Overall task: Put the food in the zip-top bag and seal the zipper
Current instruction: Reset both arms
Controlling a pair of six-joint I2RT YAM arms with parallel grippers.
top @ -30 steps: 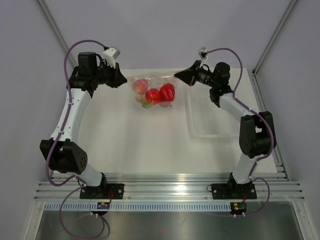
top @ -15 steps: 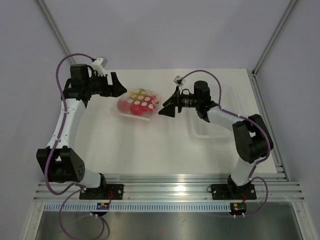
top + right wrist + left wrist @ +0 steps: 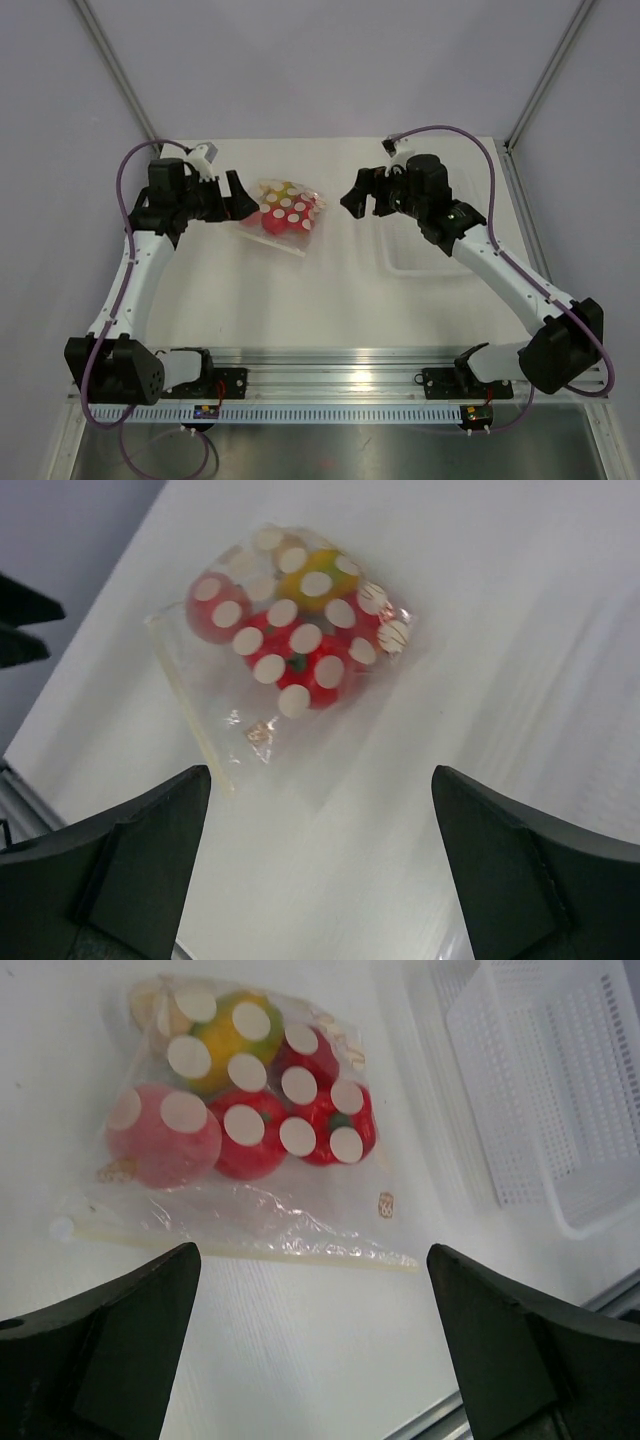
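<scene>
Your zip-top bag (image 3: 283, 213) lies flat on the table (image 3: 300, 300) toward its far edge, left of centre, with the food (image 3: 250, 1110) bunched inside, away from the mouth. The zipper (image 3: 250, 1248) faces the table's near edge and looks flat, though you cannot tell whether it is fully sealed. The left gripper (image 3: 238, 196) and right gripper (image 3: 360, 197) gape wide, flanking the bag and holding nothing, so nothing strains that seal.
</scene>
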